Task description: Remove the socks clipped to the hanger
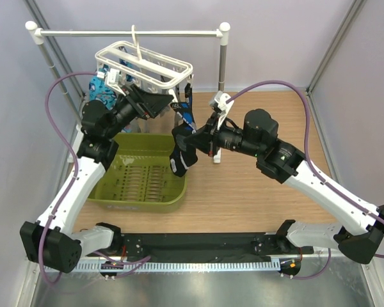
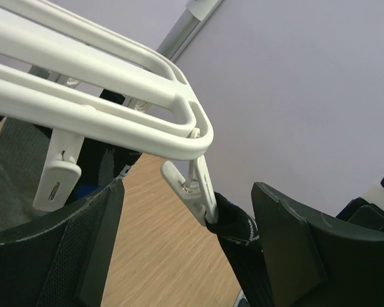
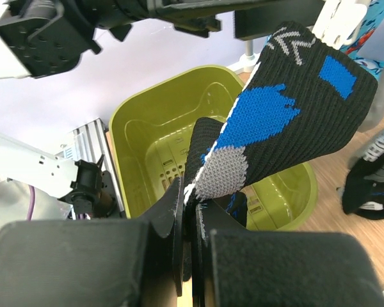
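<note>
The right gripper (image 3: 193,211) is clamped on the sock (image 3: 288,109), which hangs from a clip (image 2: 201,201) at the hanger's (image 2: 102,102) 4 o'clock corner; the left gripper (image 2: 187,187) stands open around that clip. If the right pulls before the left squeezes the clip open, the hanger may tilt or swing. The sock, once freed, could also miss the basket (image 3: 147,128) at its 8 o'clock.

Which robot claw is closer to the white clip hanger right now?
Left. The left gripper, open, sits just under one corner of the hanger, beside a clip; the right gripper is off to the side, clamped on a black-and-blue sock near the green basket.
</note>
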